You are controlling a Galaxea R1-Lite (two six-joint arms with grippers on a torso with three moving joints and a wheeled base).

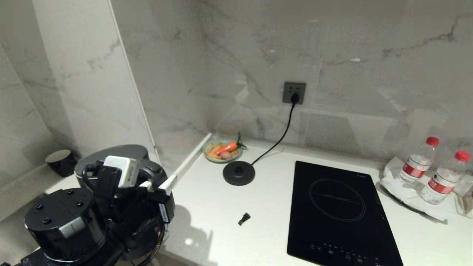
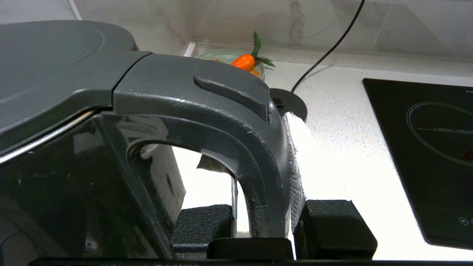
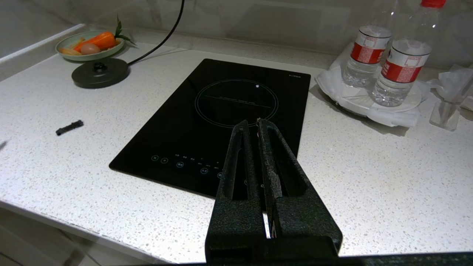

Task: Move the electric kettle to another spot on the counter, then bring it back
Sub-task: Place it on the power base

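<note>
**Black kettle off its base, in the left gripper's hold: task under way**

Black, glossy electric kettle (image 2: 55, 155): held by its loop handle (image 2: 236, 147) in the left gripper (image 2: 268, 221), whose jaws are closed partway, one pad on each side of the handle's upright. From the head view the kettle sits well left of the round base disc (image 1: 238, 172), at the near-left part of the counter (image 1: 221, 207), mostly hidden behind the arm; whether its bottom rests on the stone or hangs just above cannot be told.

Base disc: bare, corded to the wall socket (image 1: 294, 92), just in front of the green dish (image 1: 221, 150) of toy vegetables.

Right gripper (image 3: 251, 125): parked over the near counter edge, right of the disc, before the black hob (image 3: 221, 118); jaws pressed together, nothing between them.

Other items: small black clip (image 1: 244, 218) lying in front of the disc; two water bottles (image 1: 419, 162) far right of it; black cup (image 1: 61, 161) far left.

Progress, as judged: lift-off from the disc done, the move away seemingly in hand. Remaining: setting down at the other spot, if not yet done, then the return to the disc.
</note>
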